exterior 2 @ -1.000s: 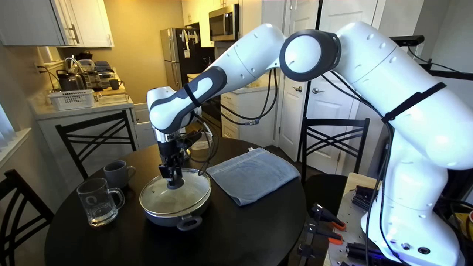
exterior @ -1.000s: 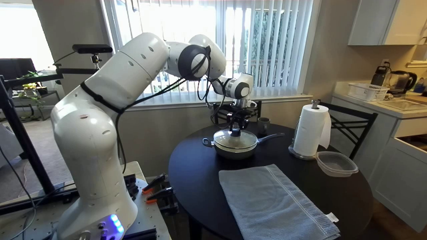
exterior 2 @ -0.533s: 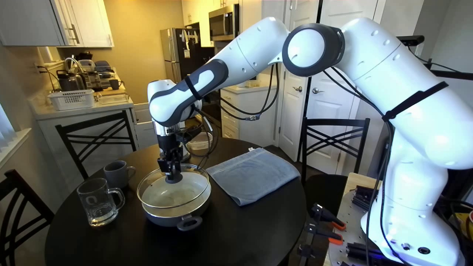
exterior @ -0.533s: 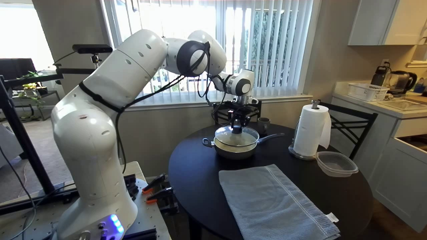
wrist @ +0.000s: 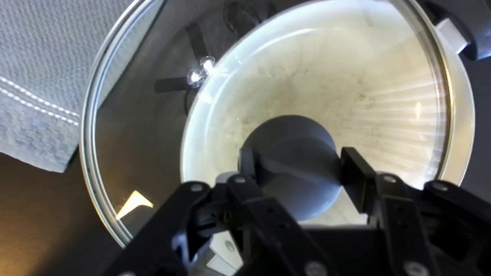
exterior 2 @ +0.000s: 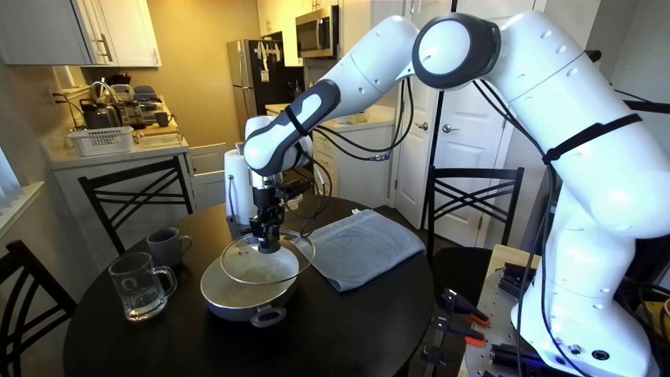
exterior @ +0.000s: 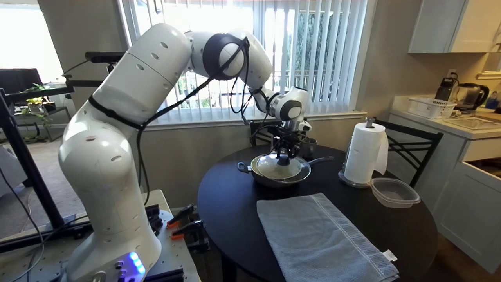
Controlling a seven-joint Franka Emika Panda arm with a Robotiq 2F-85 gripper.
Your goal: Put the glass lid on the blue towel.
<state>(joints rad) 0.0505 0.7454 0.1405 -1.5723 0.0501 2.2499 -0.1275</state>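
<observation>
My gripper (wrist: 295,165) is shut on the dark knob of the glass lid (wrist: 145,126), with one finger on each side of the knob. The lid hangs raised over the pale pan (exterior 2: 235,309) and is a little tilted. In an exterior view the lid (exterior 2: 277,267) sticks out past the pan's rim on the towel side. In an exterior view the lid (exterior: 274,168) overlaps the pan opening below my gripper (exterior: 284,154). The blue towel (exterior: 321,239) lies flat on the table beside the pan. It also shows in the wrist view (wrist: 38,50), partly through the lid.
A paper towel roll (exterior: 364,154) stands on the dark round table (exterior: 231,203) near a clear plastic container (exterior: 395,194). A grey mug (exterior 2: 166,247) and a glass mug (exterior 2: 138,288) stand beside the pan. The pan's long handle (exterior: 321,160) points toward the roll.
The lid has come up off the pan in my gripper. It has then shifted sideways and tilted, uncovering part of the pan. The pan and towel have not moved.
</observation>
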